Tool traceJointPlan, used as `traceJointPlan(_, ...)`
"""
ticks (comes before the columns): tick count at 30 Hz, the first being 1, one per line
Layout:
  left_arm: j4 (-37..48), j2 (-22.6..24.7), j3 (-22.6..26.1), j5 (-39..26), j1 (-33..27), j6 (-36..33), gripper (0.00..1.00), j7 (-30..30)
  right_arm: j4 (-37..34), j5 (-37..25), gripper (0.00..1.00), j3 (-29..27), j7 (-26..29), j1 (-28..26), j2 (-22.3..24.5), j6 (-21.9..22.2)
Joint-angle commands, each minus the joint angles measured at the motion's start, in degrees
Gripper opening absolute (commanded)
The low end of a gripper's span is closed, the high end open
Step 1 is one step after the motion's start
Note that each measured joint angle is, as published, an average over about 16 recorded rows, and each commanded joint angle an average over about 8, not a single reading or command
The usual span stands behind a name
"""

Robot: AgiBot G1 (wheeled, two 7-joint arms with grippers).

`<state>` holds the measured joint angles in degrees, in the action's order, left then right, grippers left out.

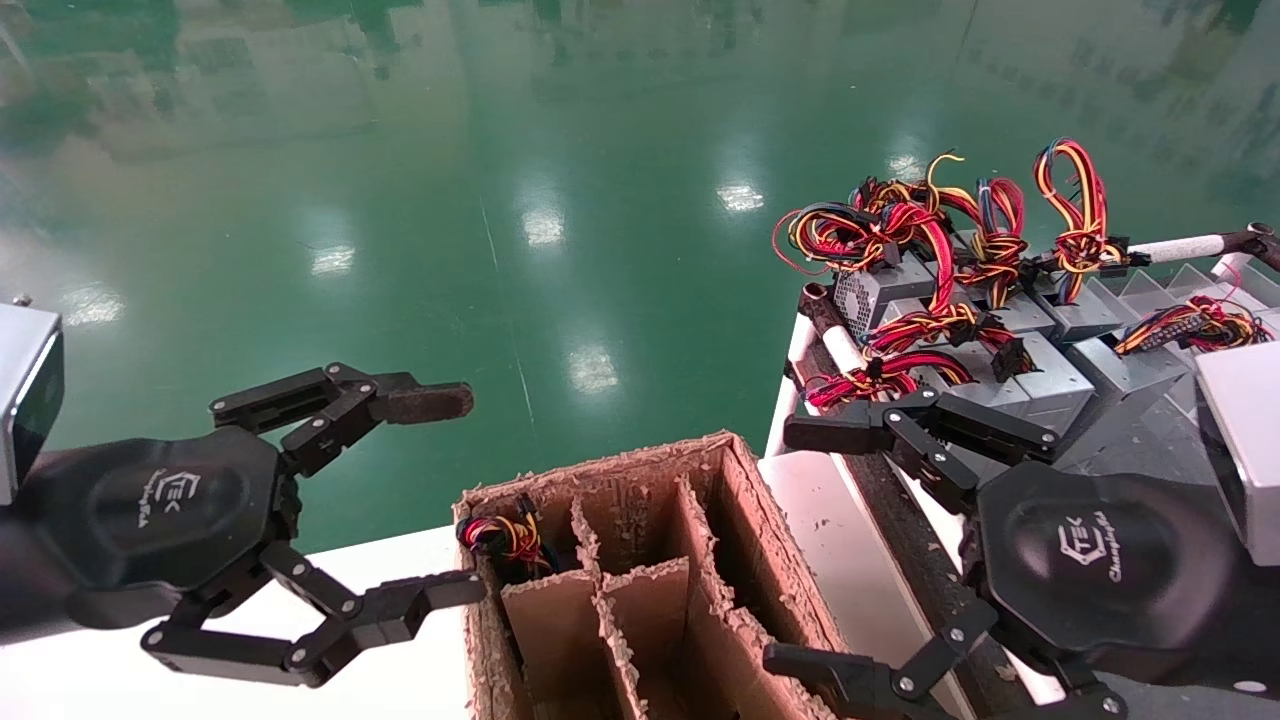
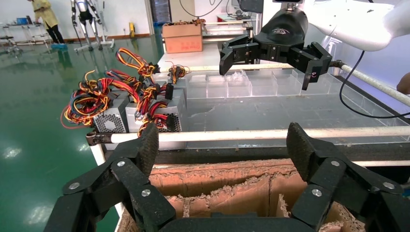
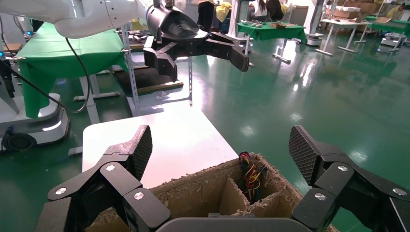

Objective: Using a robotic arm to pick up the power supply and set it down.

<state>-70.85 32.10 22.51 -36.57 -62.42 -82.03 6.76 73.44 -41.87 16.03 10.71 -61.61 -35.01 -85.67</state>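
i log: right pincer (image 1: 815,545), jaws apart, lower right of frame; left pincer (image 1: 455,495) apart, idle lower left. power supply (image 1: 1030,385) mid-right among others on the tabletop (image 1: 1150,440). risk: loose wires (image 1: 900,330) snagging fingers.

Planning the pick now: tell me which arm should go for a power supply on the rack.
The right. Its open right gripper hangs beside the grey power supplies on the rack. The open left gripper sits on the far side of the cardboard divider box, farther from them.
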Motion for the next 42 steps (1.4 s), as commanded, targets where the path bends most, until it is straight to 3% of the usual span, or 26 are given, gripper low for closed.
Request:
traceJointPlan(1,0.0,0.0,0.0,0.0,0.0,0.0,0.0,0.0,0.0,0.0,1.0,0.0,0.0,0.0,0.0,0.0)
traceJointPlan(20,0.0,0.0,0.0,0.0,0.0,0.0,0.0,0.0,-0.07,-0.09,1.0,0.04,0.03,0.03,-0.03,0.1)
traceJointPlan(29,0.0,0.0,0.0,0.0,0.0,0.0,0.0,0.0,-2.55,-3.46,1.0,1.51,1.29,-0.28,-1.49,3.78)
traceJointPlan(35,0.0,0.0,0.0,0.0,0.0,0.0,0.0,0.0,-5.02,-7.49,1.0,3.63,2.16,-1.78,-3.99,6.55)
traceJointPlan(42,0.0,0.0,0.0,0.0,0.0,0.0,0.0,0.0,-10.39,-12.2,1.0,7.15,2.53,-4.61,-10.05,8.7)
